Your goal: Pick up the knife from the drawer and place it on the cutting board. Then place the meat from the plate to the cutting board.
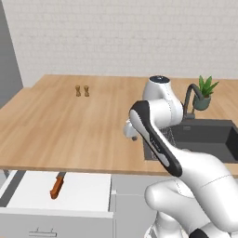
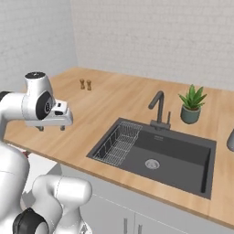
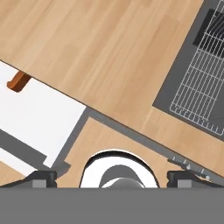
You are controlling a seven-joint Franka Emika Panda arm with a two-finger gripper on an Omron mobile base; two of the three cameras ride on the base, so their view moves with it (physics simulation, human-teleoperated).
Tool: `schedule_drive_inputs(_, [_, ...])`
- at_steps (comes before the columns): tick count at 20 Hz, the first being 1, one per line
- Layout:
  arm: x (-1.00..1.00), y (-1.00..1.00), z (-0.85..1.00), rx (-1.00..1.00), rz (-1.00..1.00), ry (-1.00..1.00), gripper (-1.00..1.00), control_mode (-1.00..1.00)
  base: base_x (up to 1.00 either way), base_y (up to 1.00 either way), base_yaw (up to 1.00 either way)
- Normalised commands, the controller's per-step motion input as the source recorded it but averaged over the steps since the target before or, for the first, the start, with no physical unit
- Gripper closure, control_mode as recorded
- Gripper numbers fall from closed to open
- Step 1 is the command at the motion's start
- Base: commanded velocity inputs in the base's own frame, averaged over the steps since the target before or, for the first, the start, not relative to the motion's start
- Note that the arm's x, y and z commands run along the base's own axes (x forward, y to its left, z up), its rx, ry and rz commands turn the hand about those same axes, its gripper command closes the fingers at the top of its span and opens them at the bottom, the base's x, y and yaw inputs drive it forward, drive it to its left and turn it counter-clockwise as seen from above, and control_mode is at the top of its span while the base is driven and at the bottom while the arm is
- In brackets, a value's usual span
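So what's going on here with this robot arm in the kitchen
The white robot arm is holding its gripper open and empty above the wooden counter, beside the dark sink. Below the counter edge, the wide white drawer is pulled out, and the small knife with the orange-brown handle lies inside it, untouched. Nothing has been picked up yet; the gripper is off to the side of the knife, not over it.

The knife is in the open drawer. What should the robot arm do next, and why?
Probably swing the open gripper left and down toward the knife. The knife lies untouched on the white floor of the pulled-out drawer, while the gripper hovers over the wooden counter beside the sink, holding nothing.
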Motion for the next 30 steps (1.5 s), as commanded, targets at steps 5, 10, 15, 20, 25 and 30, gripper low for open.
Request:
schedule_drive_inputs(5, [-0.15,0.19,-0.1,0.0,0.04,0.0,-1.0,-1.0,0.0,0.02,0.03])
schedule_drive_inputs(10, [-0.74,1.0,-0.43,0.0,0.0,0.0,-1.0,-1.0,0.0,0.0,0.0])
schedule_drive_inputs(15, [-0.37,1.0,-0.64,0.01,-0.12,0.0,-1.0,-1.0,0.0,0.0,0.0])
schedule_drive_inputs(20, [0.22,0.91,-0.78,0.03,-0.18,0.14,-1.0,-1.0,0.0,0.0,0.0])
schedule_drive_inputs(25, [0.48,0.67,-0.8,0.01,-0.2,0.17,-1.0,-1.0,0.0,0.0,0.0])
schedule_drive_inputs(30, [0.09,0.42,-0.7,-0.02,-0.16,0.09,-1.0,-1.0,0.0,0.0,0.0])
